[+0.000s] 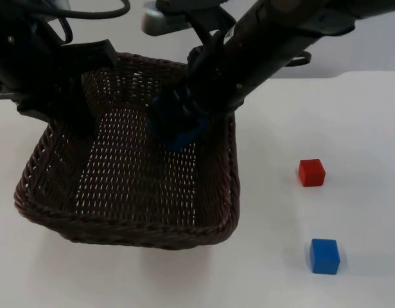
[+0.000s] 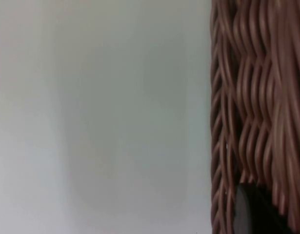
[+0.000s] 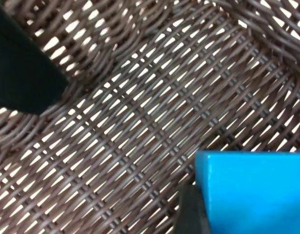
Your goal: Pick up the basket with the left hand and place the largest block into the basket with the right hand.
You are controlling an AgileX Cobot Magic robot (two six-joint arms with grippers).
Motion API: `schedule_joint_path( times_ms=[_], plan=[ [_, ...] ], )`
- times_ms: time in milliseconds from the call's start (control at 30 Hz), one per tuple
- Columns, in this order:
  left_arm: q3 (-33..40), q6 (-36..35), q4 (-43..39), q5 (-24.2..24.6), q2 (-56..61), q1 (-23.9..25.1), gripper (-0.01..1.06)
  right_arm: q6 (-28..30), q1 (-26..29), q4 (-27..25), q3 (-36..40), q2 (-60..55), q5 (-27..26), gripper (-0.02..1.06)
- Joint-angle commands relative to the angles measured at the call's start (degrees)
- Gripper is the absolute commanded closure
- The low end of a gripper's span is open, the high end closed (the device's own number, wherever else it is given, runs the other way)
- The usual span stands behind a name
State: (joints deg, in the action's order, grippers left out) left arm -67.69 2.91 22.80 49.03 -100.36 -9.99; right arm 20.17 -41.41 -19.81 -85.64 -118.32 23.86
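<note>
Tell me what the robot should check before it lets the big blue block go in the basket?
1. Left gripper holds the basket by its rim: ok, the basket looks tilted and lifted.
2. Right gripper is over the inside of the basket: ok.
3. Large blue block is between the right gripper's fingers: no longer, it is out of the open gripper, beside one fingertip.
4. Woven basket floor lies under the block: ok in the right wrist view.
5. How high the block sits above that floor: cannot tell.
6. Red block and small blue block stay out on the table: ok.
</note>
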Motion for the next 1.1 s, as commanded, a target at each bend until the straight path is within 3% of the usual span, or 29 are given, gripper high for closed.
schedule_joint_path(
  times_ms=[0, 167, 300, 633, 900, 1067],
  plan=[
    [0.0, -0.3, 1.5, -0.4, 0.3, -0.3, 1.05, -0.2, -0.4, 0.0, -0.5, 0.4, -0.8, 0.71],
    [0.0, -0.3, 1.5, -0.4, 0.3, -0.3, 1.05, -0.2, -0.4, 0.0, -0.5, 0.7, 0.0, 0.24],
    [0.0, -0.3, 1.5, -0.4, 0.3, -0.3, 1.05, 0.0, -0.4, 0.4, -0.5, 2.3, 1.8, 0.12],
    [0.0, -0.3, 1.7, -0.4, 0.3, -0.3, 1.05, -0.1, -0.4, 5.2, -0.5, 12.7, 7.7, 0.11],
    [0.0, -0.3, 1.7, -0.3, 0.3, -0.3, 1.05, -8.6, -0.3, 11.7, -0.4, 21.1, 15.8, 0.11],
    [0.0, -0.3, 1.7, -0.3, 0.3, -0.3, 1.05, -9.6, -0.3, 12.1, 3.6, 26.7, 15.5, 0.11]
  ],
)
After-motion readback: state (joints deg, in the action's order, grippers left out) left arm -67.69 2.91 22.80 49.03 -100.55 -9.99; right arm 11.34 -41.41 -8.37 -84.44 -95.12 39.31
